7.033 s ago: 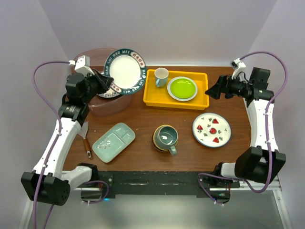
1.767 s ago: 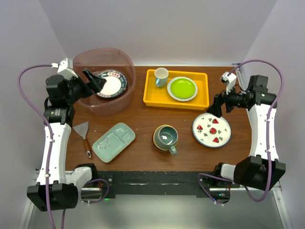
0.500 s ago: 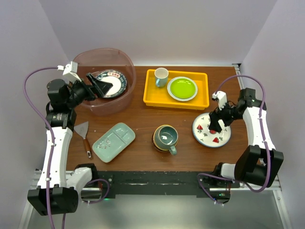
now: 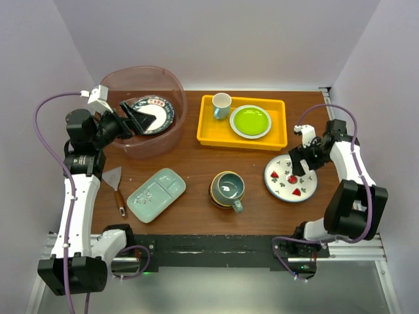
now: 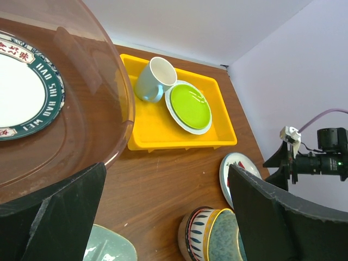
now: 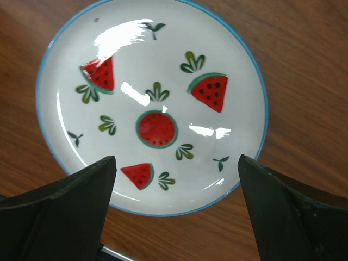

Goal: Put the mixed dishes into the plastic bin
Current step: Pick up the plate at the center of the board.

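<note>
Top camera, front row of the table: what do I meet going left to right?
Scraper → divided tray → bowl stack with mug → watermelon plate.

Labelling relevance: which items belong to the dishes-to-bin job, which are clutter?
Job: translucent pinkish plastic bin, dark-rimmed white plate inside it, pale green divided tray, teal mug in stacked bowls, watermelon-print plate.
Clutter: yellow tray, lime-green plate, small white cup, wooden-handled scraper.
</note>
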Robot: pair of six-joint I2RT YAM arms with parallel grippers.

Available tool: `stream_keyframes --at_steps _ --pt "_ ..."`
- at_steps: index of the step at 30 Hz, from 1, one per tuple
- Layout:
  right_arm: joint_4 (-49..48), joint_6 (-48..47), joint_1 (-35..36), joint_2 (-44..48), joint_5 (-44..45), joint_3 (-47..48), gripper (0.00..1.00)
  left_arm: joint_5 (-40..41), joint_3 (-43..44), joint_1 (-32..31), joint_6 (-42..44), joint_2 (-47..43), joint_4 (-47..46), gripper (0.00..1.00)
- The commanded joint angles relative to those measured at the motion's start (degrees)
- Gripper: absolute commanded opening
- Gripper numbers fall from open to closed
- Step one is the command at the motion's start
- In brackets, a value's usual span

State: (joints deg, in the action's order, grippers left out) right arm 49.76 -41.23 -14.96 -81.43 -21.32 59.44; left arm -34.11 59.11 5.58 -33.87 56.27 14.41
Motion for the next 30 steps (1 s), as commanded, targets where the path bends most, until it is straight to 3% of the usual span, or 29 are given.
stream_keyframes --at_steps 1,10,16,30 --pt "-7.4 7.8 0.0 -2.1 7.9 0.0 0.98 -1.2 0.0 -0.3 -0.6 -0.8 -1.8 1.0" --pt "-10.4 12.4 -0.7 -9.6 9.5 1.8 0.97 -1.1 0.1 -0.3 -0.2 -1.3 -1.1 1.0" --pt "-7.9 13.7 -4.7 -16.6 5.2 4.6 0.84 -1.0 0.1 -0.3 0.2 -1.5 -0.4 1.0" --pt "-7.6 12.5 -7.3 -21.8 2.3 4.5 0.68 -1.3 -0.1 -0.3 0.1 -1.3 -0.8 1.0"
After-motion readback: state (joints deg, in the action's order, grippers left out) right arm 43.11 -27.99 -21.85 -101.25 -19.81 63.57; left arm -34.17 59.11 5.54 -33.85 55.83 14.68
